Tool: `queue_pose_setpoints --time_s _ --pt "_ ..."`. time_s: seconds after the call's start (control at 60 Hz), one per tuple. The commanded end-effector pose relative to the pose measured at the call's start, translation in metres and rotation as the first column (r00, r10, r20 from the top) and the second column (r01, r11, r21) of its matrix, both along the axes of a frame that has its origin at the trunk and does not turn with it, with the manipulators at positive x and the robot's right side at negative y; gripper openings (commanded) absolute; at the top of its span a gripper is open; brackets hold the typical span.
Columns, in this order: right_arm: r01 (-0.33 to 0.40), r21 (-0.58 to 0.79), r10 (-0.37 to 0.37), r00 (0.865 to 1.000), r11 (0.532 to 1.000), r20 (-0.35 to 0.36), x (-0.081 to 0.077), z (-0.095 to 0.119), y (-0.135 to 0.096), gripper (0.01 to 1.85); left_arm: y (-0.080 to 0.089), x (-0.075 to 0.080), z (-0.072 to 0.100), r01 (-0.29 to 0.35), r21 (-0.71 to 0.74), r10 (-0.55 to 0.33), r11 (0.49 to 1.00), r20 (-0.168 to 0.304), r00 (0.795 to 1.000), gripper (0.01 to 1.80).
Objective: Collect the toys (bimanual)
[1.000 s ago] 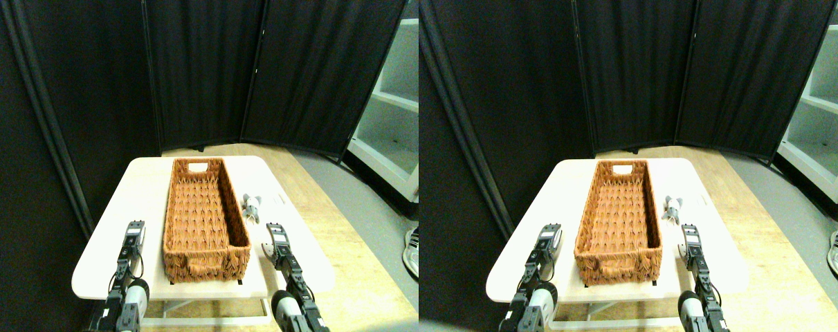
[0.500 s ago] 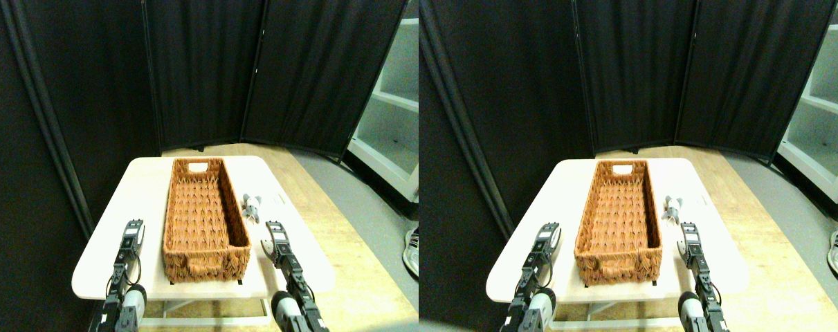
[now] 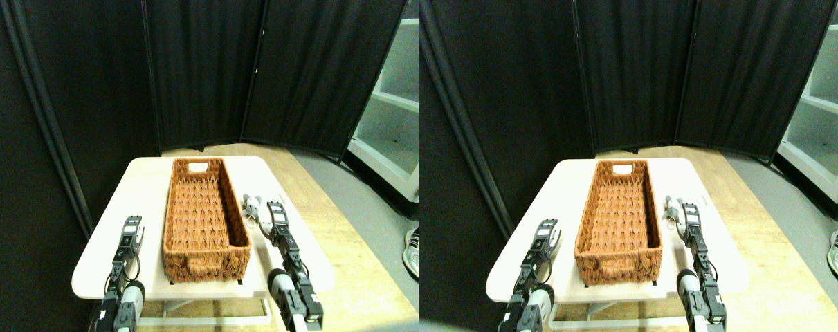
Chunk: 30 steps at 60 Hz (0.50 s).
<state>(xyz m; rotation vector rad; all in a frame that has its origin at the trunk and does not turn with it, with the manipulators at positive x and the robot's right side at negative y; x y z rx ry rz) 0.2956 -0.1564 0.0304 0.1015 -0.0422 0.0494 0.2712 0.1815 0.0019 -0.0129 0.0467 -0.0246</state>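
Observation:
One toy is in view, a small grey plush figure (image 3: 251, 206) lying on the white table (image 3: 145, 194), just right of the long brown woven basket (image 3: 207, 263). My right gripper (image 3: 275, 213) is beside the toy, on its right and very close to it; whether they touch is unclear. My left gripper (image 3: 133, 228) hovers over the table left of the basket's near end, with nothing by it. The basket's inside looks bare.
Black curtains close off the back and left. A white shelf unit (image 3: 391, 124) stands at the right. A person's shoe (image 3: 412, 252) shows at the right edge, on the floor. A small white tag (image 3: 279, 198) lies near the toy.
My right gripper has reached forward along the basket's right side and now sits next to the grey toy. The left gripper has barely moved.

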Motion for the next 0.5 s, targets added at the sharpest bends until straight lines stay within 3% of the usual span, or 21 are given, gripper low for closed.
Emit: queue_pose_setpoints --time_s 0.017,0.2,0.233,0.35,0.4,0.5 --pt "0.008 0.052 -0.010 0.999 0.999 0.033 0.005 0.009 0.002 0.51 -0.002 0.001 0.010 0.010 0.011 -0.011 1.000 0.040 0.999 0.19" --pt "0.047 0.203 -0.045 0.999 0.978 -0.013 0.028 0.012 0.001 0.62 -0.004 -0.001 0.008 -0.009 0.011 0.008 1.000 0.032 0.999 0.21" --pt "0.046 0.293 -0.041 0.999 0.955 -0.024 0.034 0.010 0.000 0.65 -0.005 -0.002 0.008 -0.008 0.012 0.008 1.000 0.030 1.000 0.21" --pt "0.062 0.368 -0.053 0.998 0.928 -0.033 0.042 0.006 -0.001 0.65 -0.005 -0.002 0.009 -0.008 0.022 0.007 1.000 0.040 0.999 0.21" --pt "0.094 0.510 -0.072 0.995 0.855 -0.062 0.047 0.002 -0.001 0.63 -0.003 -0.002 0.010 -0.007 0.029 0.006 1.000 0.044 0.999 0.22" --pt "0.132 0.648 -0.088 0.991 0.750 -0.101 0.055 -0.006 -0.003 0.66 0.000 -0.001 0.012 -0.014 0.039 0.012 0.999 0.046 0.999 0.22"
